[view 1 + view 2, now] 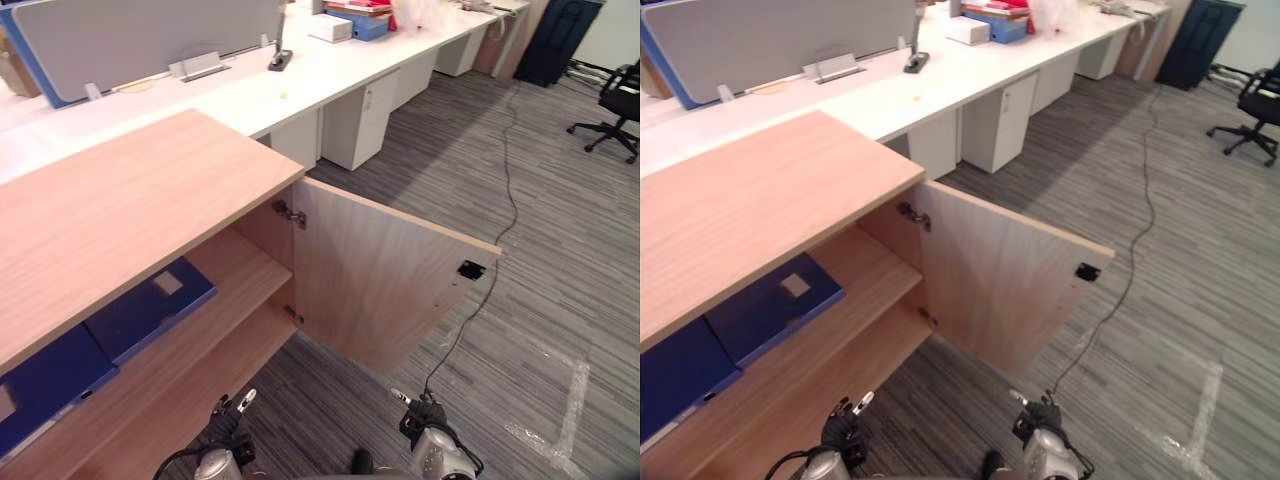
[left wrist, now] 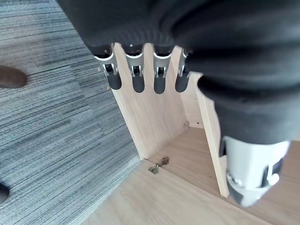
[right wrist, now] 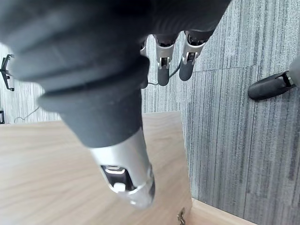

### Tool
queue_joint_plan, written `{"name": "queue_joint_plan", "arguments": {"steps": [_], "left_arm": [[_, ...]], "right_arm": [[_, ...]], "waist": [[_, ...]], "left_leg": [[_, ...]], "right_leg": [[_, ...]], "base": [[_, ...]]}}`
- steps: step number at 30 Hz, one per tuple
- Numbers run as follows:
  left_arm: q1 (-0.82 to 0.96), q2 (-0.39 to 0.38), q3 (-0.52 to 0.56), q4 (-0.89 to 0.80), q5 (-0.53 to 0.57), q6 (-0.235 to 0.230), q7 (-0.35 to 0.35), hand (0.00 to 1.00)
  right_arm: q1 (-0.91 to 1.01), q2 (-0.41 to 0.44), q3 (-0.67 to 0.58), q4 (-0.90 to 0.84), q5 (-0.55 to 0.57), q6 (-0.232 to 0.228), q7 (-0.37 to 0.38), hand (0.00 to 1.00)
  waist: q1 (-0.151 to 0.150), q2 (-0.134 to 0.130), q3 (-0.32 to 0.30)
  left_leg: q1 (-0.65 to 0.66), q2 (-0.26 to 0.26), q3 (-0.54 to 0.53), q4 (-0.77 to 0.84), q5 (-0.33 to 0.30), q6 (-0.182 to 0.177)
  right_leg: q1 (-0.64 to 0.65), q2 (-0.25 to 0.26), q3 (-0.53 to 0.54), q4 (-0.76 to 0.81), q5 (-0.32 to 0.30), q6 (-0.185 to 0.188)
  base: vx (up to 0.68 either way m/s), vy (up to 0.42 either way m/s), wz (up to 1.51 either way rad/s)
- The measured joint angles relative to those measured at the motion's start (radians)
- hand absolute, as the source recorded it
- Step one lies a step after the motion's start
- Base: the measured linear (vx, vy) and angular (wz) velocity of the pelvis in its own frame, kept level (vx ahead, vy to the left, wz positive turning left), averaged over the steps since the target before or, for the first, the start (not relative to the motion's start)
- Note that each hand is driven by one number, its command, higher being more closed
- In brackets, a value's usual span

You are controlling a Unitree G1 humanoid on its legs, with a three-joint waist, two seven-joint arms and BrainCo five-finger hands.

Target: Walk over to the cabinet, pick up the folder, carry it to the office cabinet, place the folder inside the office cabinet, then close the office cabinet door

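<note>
A wooden office cabinet (image 1: 120, 210) stands at the left with its door (image 1: 385, 280) swung wide open toward me. Two blue folders lie flat on its upper shelf: one folder (image 1: 150, 305) nearer the door hinge, the other folder (image 1: 45, 380) further left. The lower shelf (image 1: 190, 390) is bare wood. My left hand (image 1: 228, 425) hangs low in front of the cabinet, fingers (image 2: 136, 79) straight and empty. My right hand (image 1: 425, 420) hangs low by the door's free edge, its fingers (image 3: 161, 70) also straight, holding nothing.
Behind the cabinet runs a long white desk (image 1: 300, 80) with a grey divider panel (image 1: 130, 35) and white drawer pedestals (image 1: 360, 120). A black office chair (image 1: 620, 110) stands at the far right. White tape marks (image 1: 570, 400) lie on the grey carpet to the right.
</note>
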Motion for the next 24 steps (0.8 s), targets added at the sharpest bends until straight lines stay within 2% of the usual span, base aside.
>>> {"name": "queue_joint_plan", "arguments": {"steps": [2, 3, 4, 5, 7, 9, 12, 18, 22, 24], "left_arm": [[-0.017, -0.007, 0.000, -0.001, -0.005, 0.000, 0.003, 0.00], [-0.027, -0.009, 0.000, -0.001, -0.005, 0.000, 0.006, 0.00], [-0.031, -0.009, 0.000, -0.001, -0.005, 0.000, 0.008, 0.00], [-0.034, -0.010, 0.000, -0.001, -0.005, -0.001, 0.009, 0.00], [-0.047, -0.021, -0.001, 0.000, -0.006, -0.001, 0.009, 0.00], [-0.044, -0.022, -0.006, 0.000, -0.006, 0.004, 0.007, 0.00], [-0.038, -0.024, -0.013, 0.000, -0.005, 0.006, 0.004, 0.00], [-0.039, -0.011, -0.010, 0.000, 0.002, 0.008, -0.003, 0.00], [-0.034, -0.021, -0.008, 0.006, 0.007, 0.009, -0.006, 0.00], [-0.026, -0.021, -0.002, 0.020, 0.009, 0.013, -0.010, 0.00]], "right_arm": [[-0.024, -0.014, 0.000, 0.000, 0.000, 0.000, -0.002, 0.00], [-0.046, -0.023, 0.001, -0.004, 0.000, -0.005, -0.002, 0.00], [-0.050, -0.026, 0.000, -0.010, 0.000, -0.009, -0.002, 0.00], [-0.054, -0.030, 0.000, -0.015, 0.000, -0.015, -0.002, 0.00], [-0.045, -0.033, -0.008, -0.044, 0.004, -0.018, -0.008, 0.00], [-0.036, -0.017, -0.032, -0.073, 0.013, -0.018, -0.014, 0.00], [-0.009, -0.018, -0.041, -0.117, 0.041, -0.019, -0.024, 0.00], [0.015, -0.016, -0.040, -0.185, 0.040, -0.020, -0.030, 0.00], [-0.002, -0.016, -0.040, -0.209, 0.040, -0.023, -0.032, 0.00], [-0.021, -0.013, -0.039, -0.225, 0.040, -0.027, -0.037, 0.00]], "waist": [[0.003, 0.007, 0.012], [0.014, 0.009, 0.018], [0.016, 0.009, 0.022], [0.022, 0.014, 0.023], [0.013, 0.031, 0.018], [0.011, 0.019, 0.020], [-0.006, 0.023, 0.017], [-0.011, 0.023, 0.015], [-0.004, 0.031, 0.025], [-0.001, 0.029, 0.040]], "left_leg": [[-0.007, 0.007, -0.017, 0.040, -0.018, -0.007], [-0.021, -0.004, -0.081, 0.081, -0.021, -0.009], [-0.022, -0.009, -0.098, 0.091, -0.022, -0.008], [-0.024, -0.016, -0.115, 0.093, -0.030, 0.002], [-0.013, -0.030, -0.152, 0.021, -0.065, 0.004], [-0.006, -0.065, -0.140, -0.024, -0.044, 0.020], [0.001, -0.090, -0.144, -0.051, -0.033, 0.030], [0.042, -0.101, -0.148, -0.080, -0.027, 0.031], [0.065, -0.108, -0.126, -0.077, -0.033, 0.043], [0.068, -0.118, -0.087, -0.053, -0.046, 0.066]], "right_leg": [[-0.011, 0.009, 0.032, 0.007, 0.001, -0.002], [-0.028, 0.008, 0.067, 0.018, 0.000, -0.003], [-0.034, 0.008, 0.087, 0.022, 0.001, -0.002], [-0.042, 0.008, 0.102, 0.021, 0.005, -0.001], [-0.059, 0.016, 0.117, -0.011, 0.036, 0.005], [-0.063, -0.004, 0.140, -0.055, 0.076, 0.014], [-0.056, -0.024, 0.139, -0.079, 0.087, 0.028], [-0.022, -0.029, 0.135, -0.100, 0.091, 0.028], [-0.052, -0.032, 0.133, -0.024, 0.090, 0.027], [-0.088, -0.053, 0.074, 0.035, 0.084, 0.020]], "base": [[-0.02, 0.003, -0.51], [-0.03, 0.025, -0.68], [-0.06, 0.042, -0.79], [-0.07, 0.063, -0.52], [-0.08, 0.121, -0.35], [-0.07, 0.113, -0.26], [0.02, 0.110, 0.01], [0.06, 0.059, 0.01], [-0.07, 0.073, -0.26], [-0.21, 0.050, -0.41]]}}
